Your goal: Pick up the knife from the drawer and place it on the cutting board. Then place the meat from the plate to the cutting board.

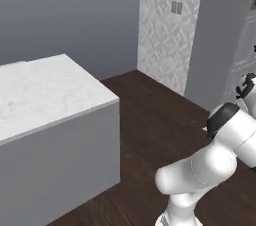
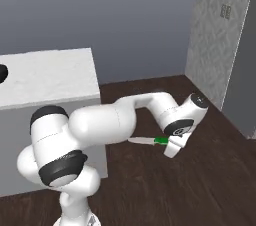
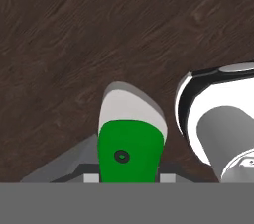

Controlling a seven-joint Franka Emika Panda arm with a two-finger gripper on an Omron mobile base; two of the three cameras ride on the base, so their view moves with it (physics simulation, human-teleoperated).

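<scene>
The knife [image 2: 150,141], with a bright green handle and a short silver-grey blade, hangs level above the dark wood floor. My gripper [image 2: 165,143] is shut on its green handle, and the blade points left toward the island. In the hand view the knife [image 3: 130,134] stands between the fingertips of my gripper [image 3: 130,174], blade away from the camera, with floor behind it. The drawer, the cutting board and the meat are out of view. A dark rounded shape [image 2: 2,72] sits at the left edge of the island top; I cannot tell whether it is the plate.
A white marble island counter [image 1: 45,90] with grey sides stands to the left, also seen as the island counter [image 2: 50,77]. Open dark wood floor [image 1: 150,115] lies ahead. A patterned wall [image 1: 167,25] and tall grey cabinets [image 1: 220,45] close the right.
</scene>
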